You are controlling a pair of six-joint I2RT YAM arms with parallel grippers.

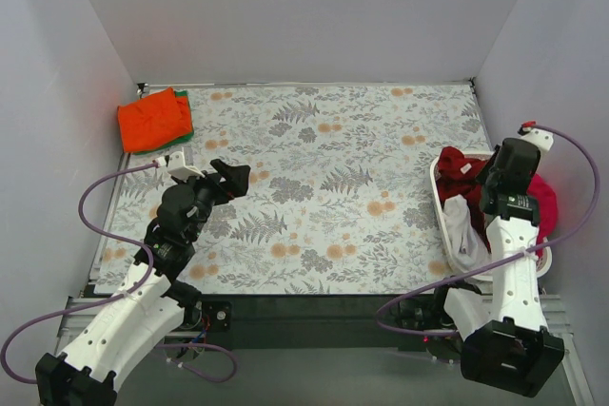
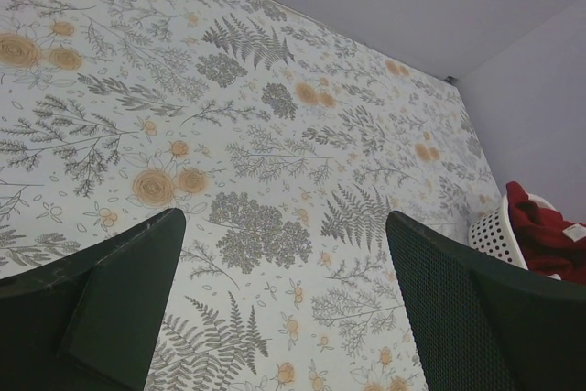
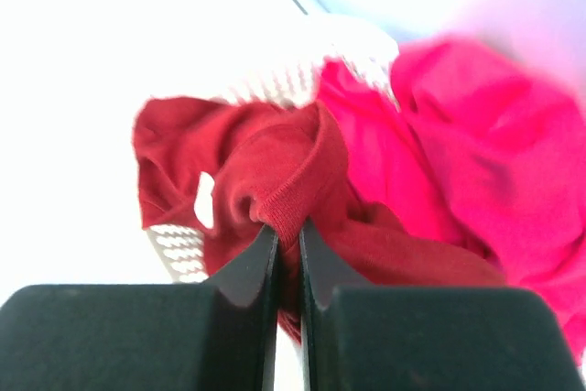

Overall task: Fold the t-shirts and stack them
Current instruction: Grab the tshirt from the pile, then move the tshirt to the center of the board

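t-shirts occupy two locations. the orange t-shirt (image 1: 150, 123) lies folded at the far left corner of the table (image 1: 333, 140), on top of a green t-shirt (image 1: 182, 98) of which only some edges show. the remaining garments sit in a white perforated basket (image 1: 439, 192) at the right edge of the table: the crimson t-shirt (image 1: 461, 165) at the far end, the white t-shirt (image 1: 461, 230) at the near left side, and the magenta-pink t-shirt (image 1: 545, 204) along the right side, bulging over the rim.

right gripper (image 3: 284, 229): positioned over the basket, pointing down into it. its fingers are closed on a raised fold of the crimson t-shirt, and the fold's ribbed edge is pinched between the two fingertips. the magenta-pink t-shirt lies just beside the pinched fold, touching the crimson cloth.

left gripper (image 1: 234, 178): over the left part of the table, near the orange t-shirt but apart from it. its fingers are spread wide with nothing between them. the left wrist view shows only the floral table surface in the gap, with the basket and crimson cloth at the far right edge.
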